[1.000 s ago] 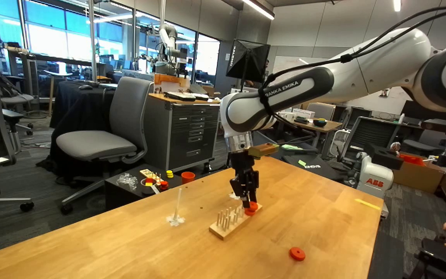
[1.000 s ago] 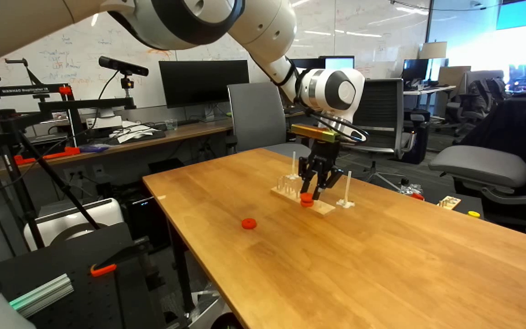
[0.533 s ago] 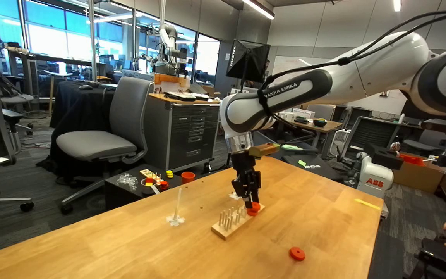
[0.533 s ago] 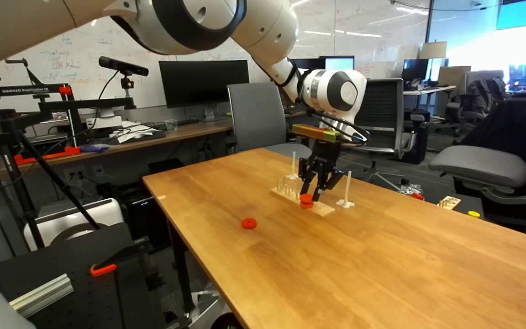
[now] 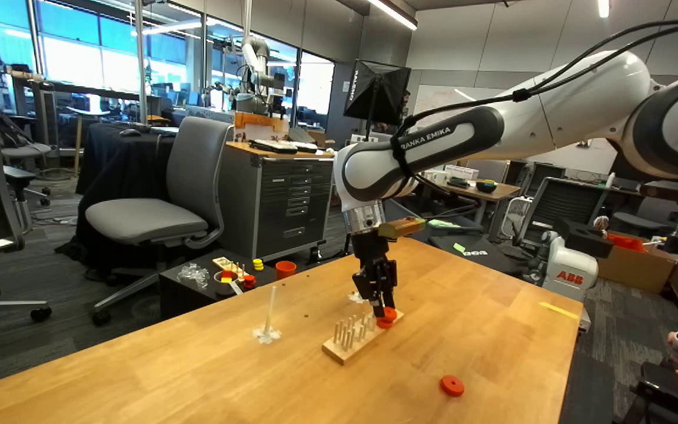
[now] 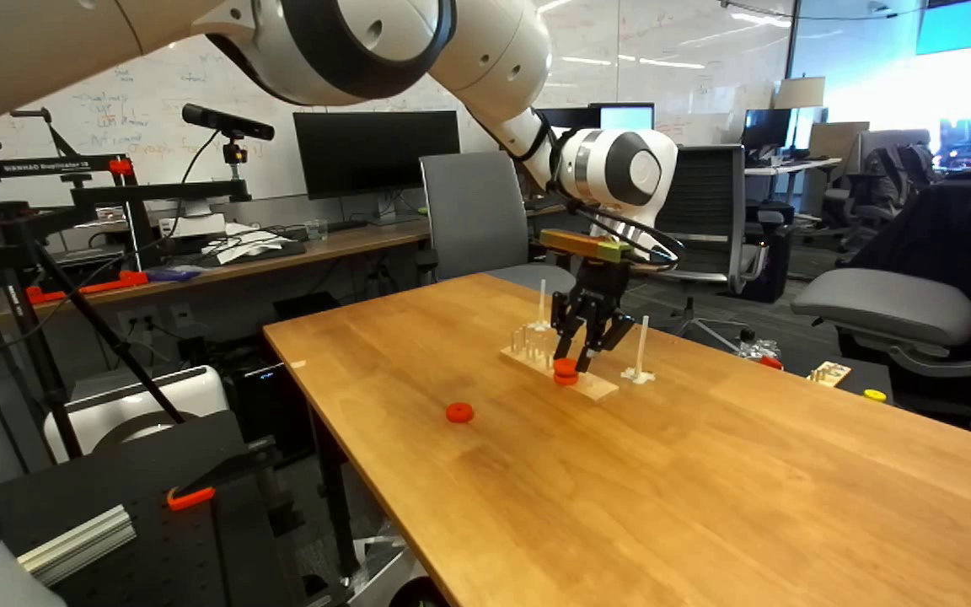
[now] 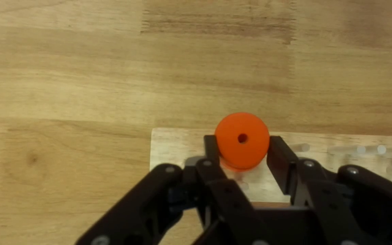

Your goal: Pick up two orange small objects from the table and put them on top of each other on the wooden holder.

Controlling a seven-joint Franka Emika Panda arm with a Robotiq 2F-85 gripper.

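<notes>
Misalignment may be looming: the hand (image 7: 243, 143) is pinching the upper orange disc (image 7: 242, 148), which is seemingly sitting off-centre over the lower orange disc (image 6: 565, 379) on the wooden holder (image 7: 168, 144). Should the fingers (image 7: 211, 146) be parting unevenly, the upper orange disc could be sliding off onto the desk (image 5: 492, 324).

- A black gripper (image 7: 242, 144), its body toward 6 o'clock, clasps an orange disc (image 7: 242, 153), fingertips (image 7: 276, 146) at its 9 and 3 o'clock.
- Beneath it, a second orange disc (image 7: 237, 168) peeks out at 6 o'clock.
- A pale wooden holder (image 7: 168, 146) lies under both, running out of view at 3 o'clock, where pegs (image 7: 361, 149) rise.
- The grained table (image 7: 80, 85) stretches from 8 through 2 o'clock.
</notes>
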